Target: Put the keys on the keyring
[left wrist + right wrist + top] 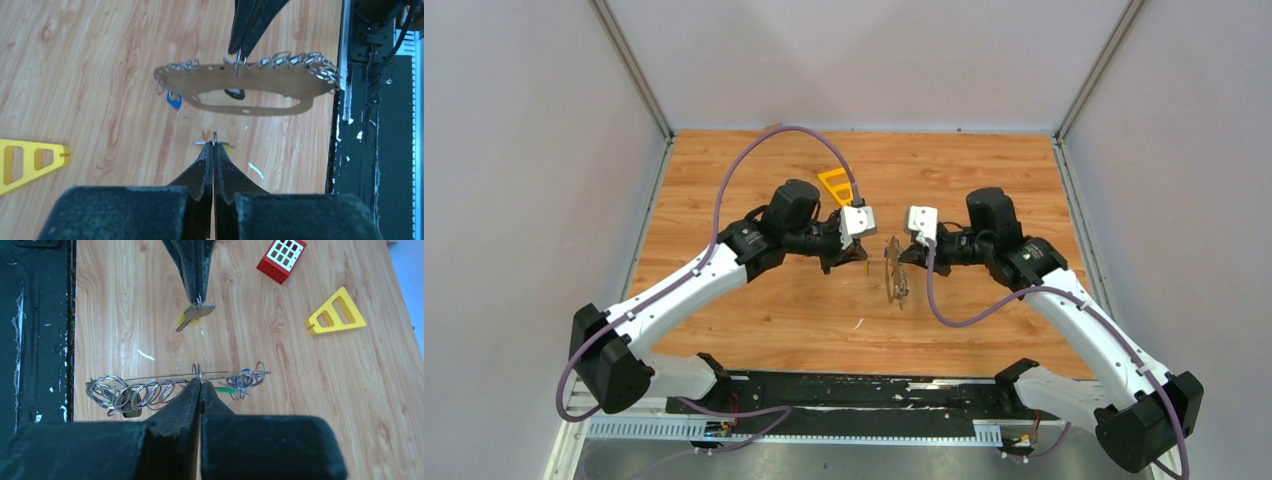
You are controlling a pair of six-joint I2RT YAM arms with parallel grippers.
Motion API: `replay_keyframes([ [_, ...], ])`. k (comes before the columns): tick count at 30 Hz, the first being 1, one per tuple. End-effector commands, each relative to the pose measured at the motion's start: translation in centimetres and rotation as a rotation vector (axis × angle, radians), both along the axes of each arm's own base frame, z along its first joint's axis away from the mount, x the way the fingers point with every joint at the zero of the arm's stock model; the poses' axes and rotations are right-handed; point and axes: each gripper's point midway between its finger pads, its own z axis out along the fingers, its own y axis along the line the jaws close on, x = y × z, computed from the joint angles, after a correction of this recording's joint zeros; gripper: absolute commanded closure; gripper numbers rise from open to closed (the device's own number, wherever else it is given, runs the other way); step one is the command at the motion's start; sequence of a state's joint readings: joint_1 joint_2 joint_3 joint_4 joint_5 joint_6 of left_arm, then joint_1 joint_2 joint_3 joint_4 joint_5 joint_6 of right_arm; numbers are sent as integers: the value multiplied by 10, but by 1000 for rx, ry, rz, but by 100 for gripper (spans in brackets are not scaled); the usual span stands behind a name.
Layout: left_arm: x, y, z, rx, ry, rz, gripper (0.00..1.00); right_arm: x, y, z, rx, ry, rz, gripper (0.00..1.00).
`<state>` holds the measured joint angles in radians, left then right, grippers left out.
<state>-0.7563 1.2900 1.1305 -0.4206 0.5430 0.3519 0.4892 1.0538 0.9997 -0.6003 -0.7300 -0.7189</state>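
Right gripper [200,381] clamped on keyring [210,82], held edge-up above mid-table. Small wire rings [150,392] and a blue tag [173,100] hang off it. Left gripper [214,143] pinched shut on silver key [193,316], near keyring, not touching.

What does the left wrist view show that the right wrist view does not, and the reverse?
Only the left wrist view shows the keyring face-on, as a flat D-shaped loop. Only the right wrist view shows the red brick. Both show the yellow triangular frame, the keyring, and the right end effector shut on it.
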Motion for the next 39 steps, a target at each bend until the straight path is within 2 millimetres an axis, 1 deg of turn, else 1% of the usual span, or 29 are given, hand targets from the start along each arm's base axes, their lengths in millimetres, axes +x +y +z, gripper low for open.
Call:
replay_keyframes([
  [1,-2,-6,28,-102,-32,-6,100,4,15,12,30,-58,19,100],
  [3,-4,-4,34,-118,-54,-10,100,1,18,10,24,-45,24,100],
  [6,-14,-5,43,-140,-77,-74,100,-2,21,13,45,-40,30,100],
  [9,-23,-9,42,-145,-118,-173,100,-10,24,15,75,-9,51,100],
  [11,-19,-11,36,-120,-119,-180,100,-14,26,17,89,11,63,100],
  [13,-12,-14,35,-112,-99,-145,100,-17,27,18,106,27,67,100],
  [15,-11,-16,35,-116,-75,-132,100,-19,28,21,120,29,67,100],
  [19,-11,-19,33,-121,-54,-122,100,-17,26,21,125,22,52,100],
  [22,-18,-21,32,-110,-36,-138,100,-16,27,20,123,28,44,100],
  [26,-22,-22,33,-88,-16,-132,100,-11,27,16,116,37,27,100],
  [31,-31,-26,31,-90,81,-126,100,-4,26,15,122,22,-11,100],
  [39,-32,-31,33,-116,182,-66,100,-1,26,14,121,6,-30,100],
])
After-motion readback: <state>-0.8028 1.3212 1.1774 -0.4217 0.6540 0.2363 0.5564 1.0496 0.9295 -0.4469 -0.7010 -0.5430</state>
